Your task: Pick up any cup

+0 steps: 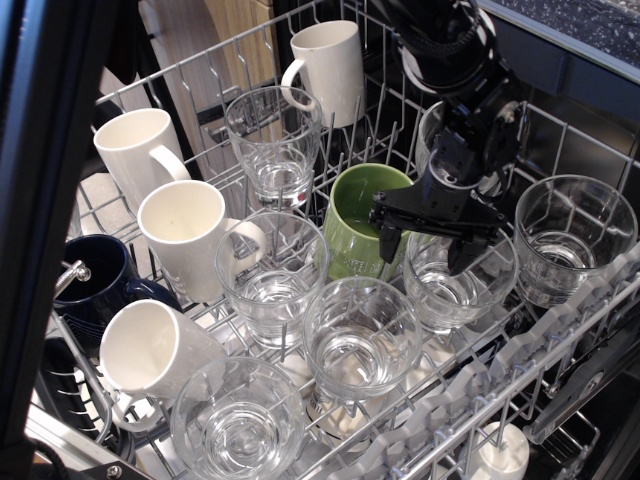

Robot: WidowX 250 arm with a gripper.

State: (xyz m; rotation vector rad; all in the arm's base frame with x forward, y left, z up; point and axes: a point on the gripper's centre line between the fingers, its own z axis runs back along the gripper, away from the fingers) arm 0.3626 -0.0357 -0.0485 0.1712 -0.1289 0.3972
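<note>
Several clear glass cups stand upright in a wire dishwasher rack (560, 345). One cup (452, 287) sits right of the green mug (352, 215). My black gripper (425, 246) hangs open over that cup's left rim. Its left finger (388, 240) is at the gap between the green mug and the cup. Its right finger (462, 252) reaches inside the cup's mouth. It holds nothing. Other cups stand at the far right (575, 235), the back (272, 140), the middle (270, 282), the front middle (360, 338) and the front (240, 422).
White handled mugs stand at the back (330, 62) and the left (135, 148), (190, 238), and one lies tilted at the front left (150, 350). A navy mug (100, 285) is at the left. A dark blurred bar (40, 200) covers the left edge.
</note>
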